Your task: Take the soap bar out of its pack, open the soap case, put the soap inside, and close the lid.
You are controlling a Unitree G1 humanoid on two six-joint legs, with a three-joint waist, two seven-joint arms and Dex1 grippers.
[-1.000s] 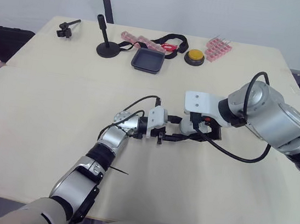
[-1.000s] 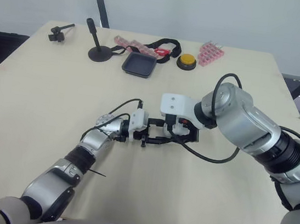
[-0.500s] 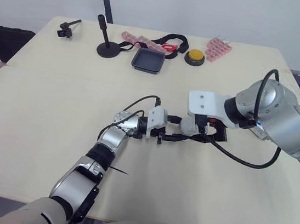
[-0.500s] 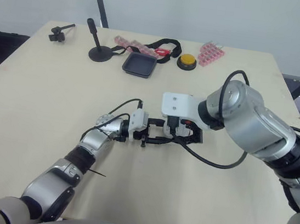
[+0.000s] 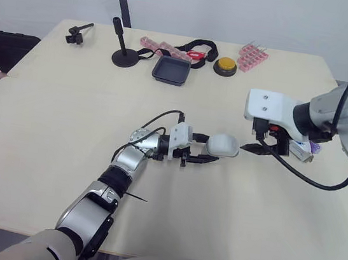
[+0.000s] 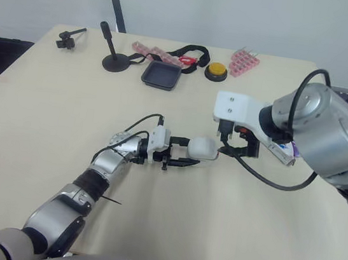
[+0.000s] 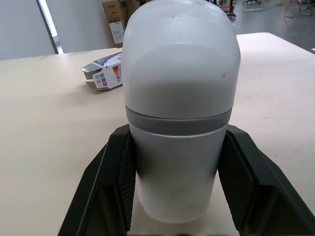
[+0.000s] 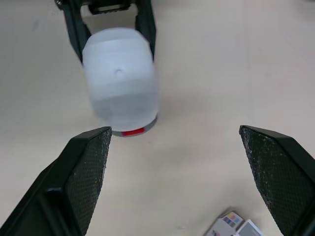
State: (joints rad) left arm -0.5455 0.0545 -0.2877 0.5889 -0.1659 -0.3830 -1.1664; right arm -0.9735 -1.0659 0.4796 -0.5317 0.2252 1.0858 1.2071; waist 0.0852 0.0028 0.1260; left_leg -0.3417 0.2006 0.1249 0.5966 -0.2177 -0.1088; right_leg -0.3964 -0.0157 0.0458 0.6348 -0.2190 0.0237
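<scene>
The left tool [image 7: 176, 132] pinches the soap case [image 5: 222, 145] between its two black fingers [image 7: 110, 182] near the middle of the pale worktop [image 5: 66, 122]. The case is a rounded white shell with a grey band where lid meets base, and the lid sits shut. A small red patch shows at the end that points away from the left tool. Whether the case rests on the worktop or hangs just above it cannot be told.

The right tool [image 8: 173, 130] faces the free end of the case, just beside it and apart from it, its fingers spread wide with nothing between them.

The soap pack [image 5: 302, 149], a small white carton printed with coloured squares, lies on the worktop on the robot's right, partly behind the right arm and apart from the case.

Along the far edge of the worktop stand a black tray [image 5: 172, 69], a yellow button [image 5: 225, 65], a pink rack [image 5: 253, 57], a black stand [image 5: 125, 53] with an upright post, a black strap [image 5: 194, 46], a pink strip [image 5: 162, 45] and a small black clamp [image 5: 76, 34], all well apart from both tools.
</scene>
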